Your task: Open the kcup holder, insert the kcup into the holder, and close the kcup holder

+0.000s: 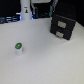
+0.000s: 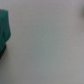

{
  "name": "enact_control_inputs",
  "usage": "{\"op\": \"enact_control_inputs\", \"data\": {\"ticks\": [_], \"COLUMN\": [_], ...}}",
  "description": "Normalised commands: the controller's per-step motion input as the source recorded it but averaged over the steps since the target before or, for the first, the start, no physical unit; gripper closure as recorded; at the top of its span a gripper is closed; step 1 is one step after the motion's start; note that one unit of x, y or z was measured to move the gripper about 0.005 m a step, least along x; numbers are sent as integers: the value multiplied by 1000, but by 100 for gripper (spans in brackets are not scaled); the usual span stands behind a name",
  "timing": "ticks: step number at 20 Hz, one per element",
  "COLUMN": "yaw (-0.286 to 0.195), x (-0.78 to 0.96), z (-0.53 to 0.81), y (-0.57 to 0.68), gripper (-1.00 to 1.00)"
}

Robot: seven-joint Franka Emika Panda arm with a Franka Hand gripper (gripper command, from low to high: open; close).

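Note:
The kcup holder [image 1: 63,26] is a black box with two handle cutouts on its front, standing shut on the white table toward the exterior view's right and back. The kcup [image 1: 19,48], a small white pod with a green top, stands upright on the table toward the exterior view's left, well apart from the holder. My gripper [image 1: 25,14] hangs at the back of the table, close beside the holder and far from the kcup; it is too small and blurred to tell how its fingers stand. The wrist view shows one finger and neither task object.
A blurred teal finger [image 2: 4,25] fills one edge of the wrist view, over pale tabletop [image 2: 50,45]. Dark clutter [image 1: 10,19] lines the table's back edge in the exterior view.

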Motion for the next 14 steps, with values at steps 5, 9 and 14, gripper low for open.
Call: {"op": "enact_control_inputs", "data": {"ticks": [5,9,14], "yaw": [-185,-185,-202], "x": [-306,-276,-218], "z": [71,46,0], "y": [660,685,691], "gripper": [-100,-100,-100]}}
